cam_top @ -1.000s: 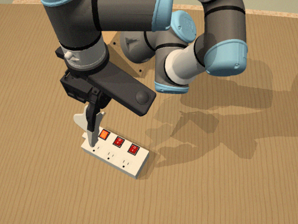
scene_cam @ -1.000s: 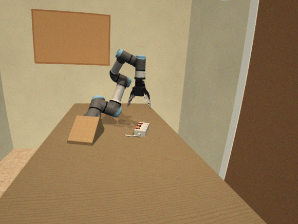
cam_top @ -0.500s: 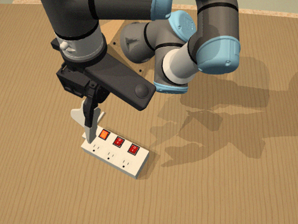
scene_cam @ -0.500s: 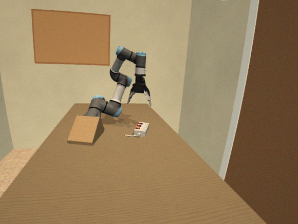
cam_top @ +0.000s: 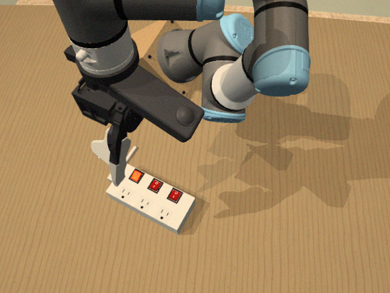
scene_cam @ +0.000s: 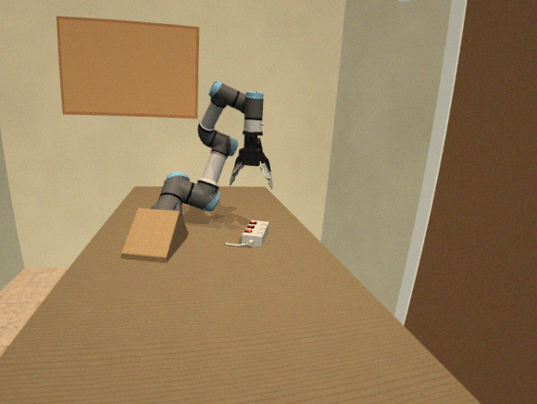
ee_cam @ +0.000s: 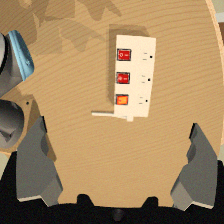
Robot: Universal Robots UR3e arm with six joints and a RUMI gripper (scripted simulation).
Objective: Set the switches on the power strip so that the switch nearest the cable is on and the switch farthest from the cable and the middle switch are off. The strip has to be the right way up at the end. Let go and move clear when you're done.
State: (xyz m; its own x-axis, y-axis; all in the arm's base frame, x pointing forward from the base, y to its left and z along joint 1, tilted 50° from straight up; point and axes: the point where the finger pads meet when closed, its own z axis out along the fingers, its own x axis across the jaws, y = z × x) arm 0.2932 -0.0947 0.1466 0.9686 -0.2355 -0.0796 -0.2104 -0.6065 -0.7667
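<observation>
The white power strip (cam_top: 183,210) (scene_cam: 259,235) (ee_cam: 145,75) lies right way up on the wooden table, with its short cable stub (scene_cam: 233,244) (ee_cam: 105,114) at one end. The switch nearest the cable (cam_top: 136,176) (ee_cam: 121,100) glows bright orange. The middle switch (cam_top: 155,185) (ee_cam: 122,78) and the farthest switch (cam_top: 175,195) (ee_cam: 123,54) are dark red. My gripper (cam_top: 111,161) (scene_cam: 251,184) (ee_cam: 119,121) is open and empty. It hangs well above the strip, over its cable end, touching nothing.
A wooden wedge block (scene_cam: 150,233) sits on the table in front of the arm's base (scene_cam: 178,192). The arm's elbow and upper links (cam_top: 255,67) hang over the table behind the strip. The table's right edge runs near the wall (scene_cam: 370,139).
</observation>
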